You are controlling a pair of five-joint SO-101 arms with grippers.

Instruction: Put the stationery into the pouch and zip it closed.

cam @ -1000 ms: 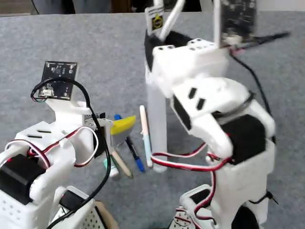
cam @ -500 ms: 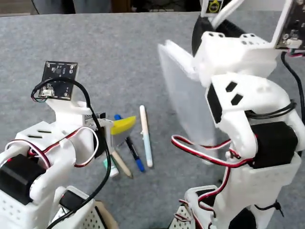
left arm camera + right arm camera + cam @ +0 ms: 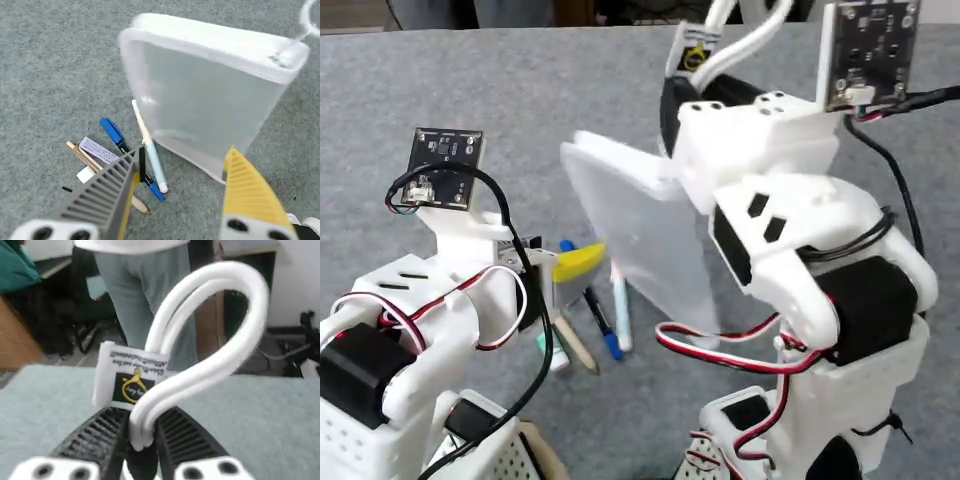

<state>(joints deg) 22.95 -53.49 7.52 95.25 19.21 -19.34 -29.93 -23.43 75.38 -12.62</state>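
My right gripper (image 3: 141,440) is clamped on the white loop (image 3: 200,340) of the pouch (image 3: 638,235), which hangs tilted at the centre of the high view, its lower edge above the white pen (image 3: 620,312). The blue pen (image 3: 600,320) and the pencil (image 3: 576,345) lie just left of it. My left gripper (image 3: 183,155) hovers over them, jaws spread, holding nothing. I think I should set the pouch down beside the pens, not on them.

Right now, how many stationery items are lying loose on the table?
4, clustered near the pouch: white pen, blue pen, pencil, eraser. More may be hidden under the left gripper.
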